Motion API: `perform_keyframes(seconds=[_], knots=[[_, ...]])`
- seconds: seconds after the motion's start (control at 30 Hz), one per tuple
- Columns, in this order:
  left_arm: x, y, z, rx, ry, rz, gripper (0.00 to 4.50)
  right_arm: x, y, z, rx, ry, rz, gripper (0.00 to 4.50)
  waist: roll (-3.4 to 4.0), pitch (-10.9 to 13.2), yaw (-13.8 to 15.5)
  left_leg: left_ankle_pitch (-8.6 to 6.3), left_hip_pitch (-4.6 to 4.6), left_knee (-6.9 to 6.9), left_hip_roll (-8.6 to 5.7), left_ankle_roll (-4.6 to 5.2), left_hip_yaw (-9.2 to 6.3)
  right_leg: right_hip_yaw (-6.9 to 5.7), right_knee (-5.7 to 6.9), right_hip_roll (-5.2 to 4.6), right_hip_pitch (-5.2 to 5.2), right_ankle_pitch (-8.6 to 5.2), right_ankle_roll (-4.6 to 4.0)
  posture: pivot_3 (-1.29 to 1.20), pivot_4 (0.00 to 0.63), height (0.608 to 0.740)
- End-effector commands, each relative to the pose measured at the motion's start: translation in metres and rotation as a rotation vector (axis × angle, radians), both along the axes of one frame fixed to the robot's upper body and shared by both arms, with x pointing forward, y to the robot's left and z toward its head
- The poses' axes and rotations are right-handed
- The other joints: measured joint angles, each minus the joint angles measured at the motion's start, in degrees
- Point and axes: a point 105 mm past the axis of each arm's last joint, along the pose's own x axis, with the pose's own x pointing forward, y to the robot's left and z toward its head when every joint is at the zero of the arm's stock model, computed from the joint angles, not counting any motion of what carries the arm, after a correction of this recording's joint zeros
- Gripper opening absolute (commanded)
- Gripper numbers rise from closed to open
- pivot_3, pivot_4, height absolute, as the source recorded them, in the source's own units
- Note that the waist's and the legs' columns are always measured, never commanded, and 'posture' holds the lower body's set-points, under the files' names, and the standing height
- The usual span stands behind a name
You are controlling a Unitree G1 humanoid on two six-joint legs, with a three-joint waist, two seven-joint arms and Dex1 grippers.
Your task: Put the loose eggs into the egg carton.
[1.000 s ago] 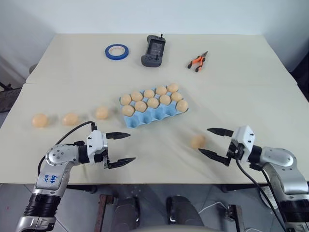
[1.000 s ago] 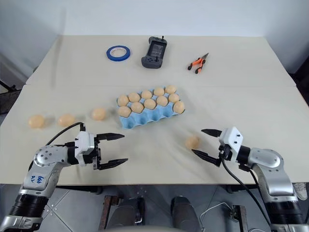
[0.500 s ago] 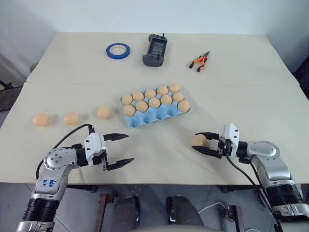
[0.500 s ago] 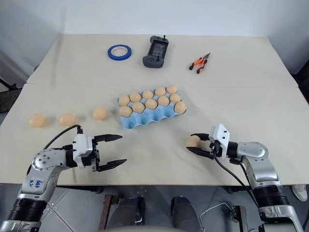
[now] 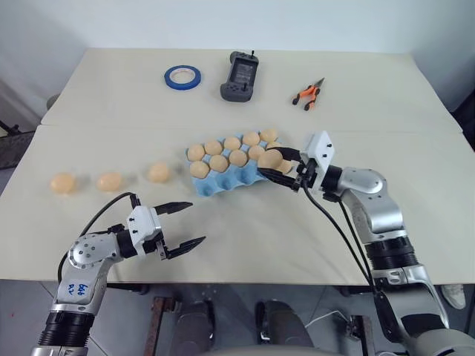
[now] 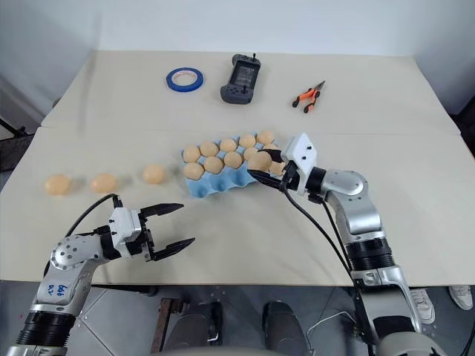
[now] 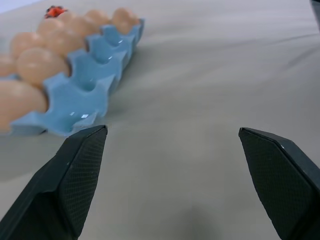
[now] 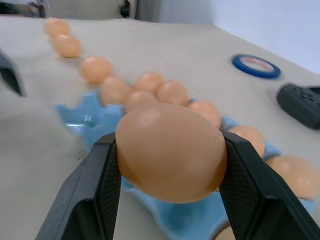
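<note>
The light blue egg carton [image 5: 223, 183] sits mid-table with its two back rows full of eggs and its front row of cups bare but for one egg at the right end. My right gripper [image 5: 276, 166] is shut on one tan egg [image 5: 269, 159] and holds it over the carton's right end; the same egg [image 8: 170, 150] shows pinched between the pads in the right wrist view. Three loose eggs [image 5: 62, 182], [image 5: 109, 181], [image 5: 157, 173] lie in a line left of the carton. My left gripper [image 5: 185, 224] hovers open and holding nothing near the front edge, pointing toward the carton [image 7: 90, 85].
At the table's back lie a blue tape roll [image 5: 180, 76], a black handheld controller [image 5: 238, 76] and orange-handled pliers [image 5: 306, 94]. A seam crosses the tabletop behind the carton.
My right gripper shut on the egg lying at the front right, lifted it and carried it left and forward to the carton's right end. The left gripper stayed where it was, open.
</note>
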Motion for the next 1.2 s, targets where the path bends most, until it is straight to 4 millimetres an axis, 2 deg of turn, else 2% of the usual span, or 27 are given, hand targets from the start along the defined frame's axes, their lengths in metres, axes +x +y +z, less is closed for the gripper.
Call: perform_keyframes(seconds=[0.03, 0.07, 0.1, 0.17, 0.23, 0.27, 0.37, 0.53, 0.67, 0.77, 0.9, 1.07, 1.2], knots=[[-0.001, 0.001, 0.007, -0.011, -0.039, 0.026, 4.50, 0.010, 0.002, 0.002, -0.021, -0.039, -0.032, 2.30, 0.00, 0.0, 0.0, -0.01, -0.04, 0.00, 0.00, 0.01, 0.02, -0.01, 0.01, 0.00, -0.05, 0.00, 0.01, 0.00, 0.150, 0.740], [-0.001, 0.001, 0.007, -0.013, -0.040, 0.032, 4.50, 0.011, 0.001, 0.000, -0.028, -0.041, -0.038, 2.30, 0.00, 0.0, 0.0, -0.02, -0.08, -0.01, 0.00, 0.00, 0.04, -0.02, 0.01, 0.00, -0.10, 0.00, 0.01, 0.00, 0.150, 0.740], [-0.002, 0.002, 0.007, -0.017, -0.042, 0.040, 4.50, 0.013, 0.001, -0.002, -0.032, -0.042, -0.046, 3.03, 0.00, 0.0, 0.0, -0.03, -0.16, -0.01, 0.00, 0.01, 0.05, -0.03, 0.04, 0.00, -0.20, 0.01, 0.01, 0.00, 0.150, 0.740], [-0.002, 0.003, 0.008, -0.021, -0.044, 0.054, 4.50, 0.015, 0.000, -0.001, -0.030, -0.050, -0.055, 3.58, 0.00, 0.0, 0.0, -0.02, -0.38, 0.03, 0.01, 0.01, 0.07, -0.04, 0.14, 0.00, -0.46, 0.01, 0.02, 0.00, 0.150, 0.740], [-0.003, 0.005, 0.008, -0.025, -0.047, 0.072, 4.50, 0.014, 0.000, 0.003, -0.022, -0.064, -0.045, 4.40, 0.00, 0.0, 0.0, 0.01, -0.69, 0.14, 0.01, -0.01, 0.07, -0.06, 0.32, 0.02, -0.79, 0.01, 0.02, 0.00, 0.150, 0.740], [-0.003, 0.006, 0.009, -0.027, -0.050, 0.085, 4.50, 0.012, 0.000, 0.004, -0.022, -0.069, -0.042, 4.48, 0.00, 0.0, -0.1, 0.02, -0.69, 0.15, 0.02, -0.01, 0.07, -0.07, 0.33, 0.02, -0.78, 0.01, 0.02, 0.00, 0.150, 0.740], [-0.003, 0.016, 0.011, -0.044, -0.058, 0.155, 4.50, -0.001, -0.004, 0.008, -0.027, -0.105, 0.007, 4.48, 0.00, 0.0, -0.2, 0.05, -0.69, 0.16, 0.02, 0.03, 0.12, -0.06, 0.33, 0.01, -0.78, 0.01, 0.02, 0.00, 0.150, 0.740], [-0.006, 0.043, 0.015, -0.068, -0.077, 0.324, 4.50, -0.041, -0.022, 0.009, 0.044, -0.114, 0.146, 4.48, 0.00, 0.0, 0.0, 0.07, -0.68, 0.13, 0.03, 0.02, 0.08, -0.08, 0.28, 0.01, -0.74, 0.01, 0.02, 0.00, 0.150, 0.740], [-0.011, 0.075, 0.016, -0.100, -0.078, 0.502, 4.50, -0.059, -0.051, -0.012, 0.018, -0.081, 0.147, 4.48, 0.00, 0.0, 0.1, 0.06, -0.67, 0.15, 0.02, 0.04, 0.09, -0.07, 0.18, 0.00, -0.68, 0.01, 0.02, 0.00, 0.150, 0.740], [-0.012, 0.098, 0.019, -0.148, -0.087, 0.642, 4.50, -0.067, -0.066, -0.027, -0.007, -0.051, 0.143, 4.48, 0.00, 0.0, 0.1, 0.09, -0.63, 0.17, 0.02, 0.06, 0.09, -0.07, 0.17, 0.00, -0.63, 0.01, 0.02, 0.00, 0.150, 0.740], [-0.018, 0.131, 0.027, -0.253, -0.115, 0.880, 4.50, -0.086, -0.072, -0.043, 0.032, 0.017, 0.196, 4.48, -0.01, 0.0, 0.0, 0.16, -0.51, 0.16, 0.03, 0.03, 0.11, -0.02, 0.25, 0.01, -0.58, 0.03, -0.01, 0.00, 0.150, 0.740], [-0.021, 0.127, 0.026, -0.285, -0.091, 0.907, 4.50, -0.090, -0.078, -0.059, 0.064, 0.021, 0.139, 4.48, -0.04, 0.0, 0.1, 0.16, -0.49, 0.17, 0.02, 0.03, 0.11, -0.02, 0.22, 0.00, -0.53, 0.03, 0.00, 0.00, 0.150, 0.740], [-0.015, 0.112, 0.028, -0.303, -0.065, 0.862, 4.50, -0.090, -0.072, -0.057, 0.135, 0.012, 0.140, 4.48, -0.05, 0.0, 0.1, 0.21, -0.39, 0.20, 0.02, -0.01, 0.11, -0.01, 0.24, 0.01, -0.42, 0.08, -0.02, 0.00, 0.150, 0.740]])
